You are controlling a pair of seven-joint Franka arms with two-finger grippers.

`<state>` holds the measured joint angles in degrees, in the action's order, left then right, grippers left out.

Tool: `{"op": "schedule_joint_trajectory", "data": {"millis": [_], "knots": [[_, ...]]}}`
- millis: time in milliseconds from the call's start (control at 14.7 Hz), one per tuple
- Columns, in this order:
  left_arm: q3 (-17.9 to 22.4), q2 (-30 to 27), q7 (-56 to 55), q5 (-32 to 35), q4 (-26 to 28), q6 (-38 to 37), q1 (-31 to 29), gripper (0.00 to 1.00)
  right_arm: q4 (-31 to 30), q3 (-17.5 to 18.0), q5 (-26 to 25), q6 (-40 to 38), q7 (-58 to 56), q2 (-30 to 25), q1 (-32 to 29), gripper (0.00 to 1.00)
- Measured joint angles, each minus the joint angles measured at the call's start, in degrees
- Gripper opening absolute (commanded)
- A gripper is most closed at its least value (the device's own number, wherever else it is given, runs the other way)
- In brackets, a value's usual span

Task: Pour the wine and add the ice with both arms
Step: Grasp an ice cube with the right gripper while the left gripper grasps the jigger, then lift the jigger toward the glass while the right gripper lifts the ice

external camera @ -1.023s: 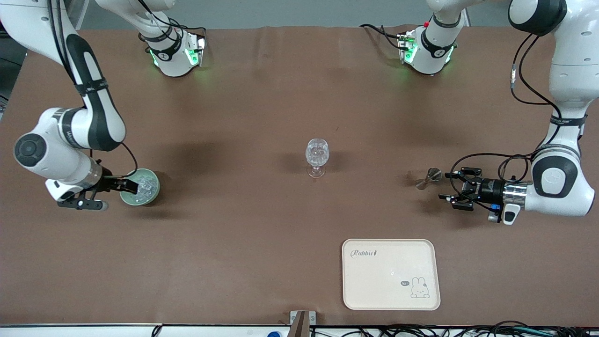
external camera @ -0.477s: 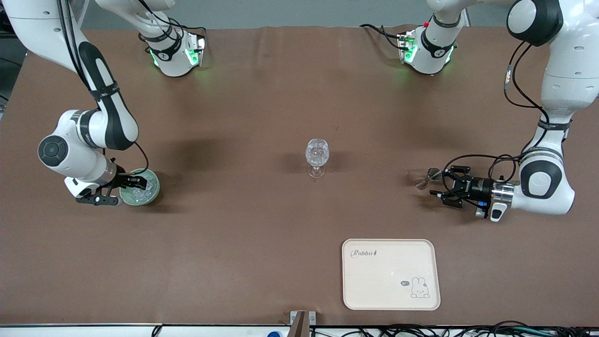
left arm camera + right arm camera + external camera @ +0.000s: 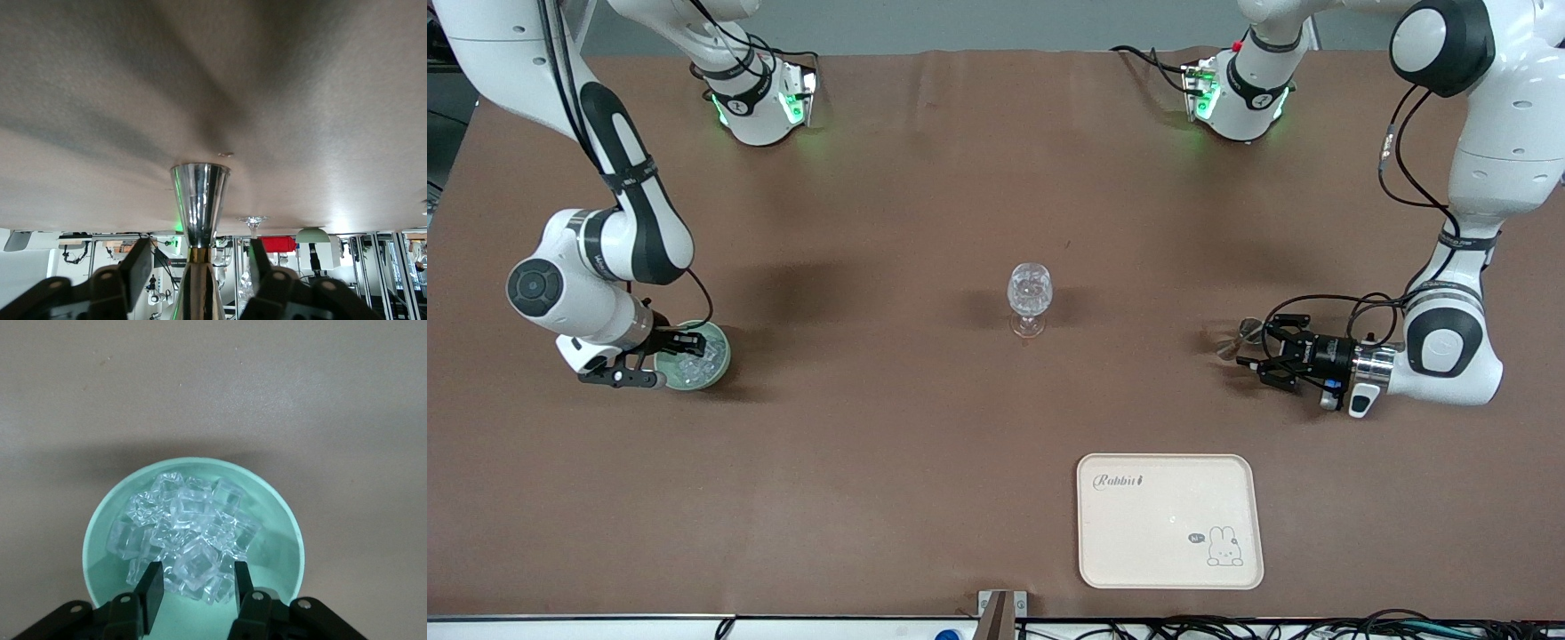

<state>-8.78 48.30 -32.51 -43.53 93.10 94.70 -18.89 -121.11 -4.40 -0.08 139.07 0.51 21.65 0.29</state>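
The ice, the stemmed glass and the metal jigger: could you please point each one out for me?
ice (image 3: 190, 537): right wrist view, on the heap's middle cube.
stemmed glass (image 3: 1030, 289): front view, on its bowl.
metal jigger (image 3: 200, 200): left wrist view, on its upper cone.

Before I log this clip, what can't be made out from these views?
- Jigger: its lower half is cut off by the left wrist view's edge, between the open left gripper.
- Wine glass: contents too small in the front view.
- Ice: the right gripper straddles a cube, contact unclear.
- Green bowl: partly covered by that gripper in the front view.
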Motion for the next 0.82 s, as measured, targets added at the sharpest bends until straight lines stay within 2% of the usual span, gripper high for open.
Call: {"op": "schedule_joint_trajectory", "data": {"millis": [136,545,682,750,818], "knots": [[-0.08,0.04,0.2,-0.26,0.28,0.0,0.05,0.54,-0.06,0.0,0.0,1.12,0.0,0.64,0.0,0.49],[-0.17,0.4,1.16,-1.07,0.58,-0.01,0.2,0.26,0.12,0.0,0.0,1.92,0.06,0.97,0.0,0.34],[-0.2,0.62,1.4,-1.17,0.58,-0.01,0.25,0.13,0.15,-0.01,0.02,1.92,0.27,0.97,0.0,0.28],[-0.24,0.65,1.45,-1.28,0.58,-0.17,0.25,0.03,0.17,-0.01,0.02,1.92,0.42,0.97,0.0,0.23],[-0.28,0.65,1.45,-1.46,0.55,-0.15,0.26,0.0,0.21,-0.01,0.02,1.93,0.52,0.97,0.0,0.17]]}}
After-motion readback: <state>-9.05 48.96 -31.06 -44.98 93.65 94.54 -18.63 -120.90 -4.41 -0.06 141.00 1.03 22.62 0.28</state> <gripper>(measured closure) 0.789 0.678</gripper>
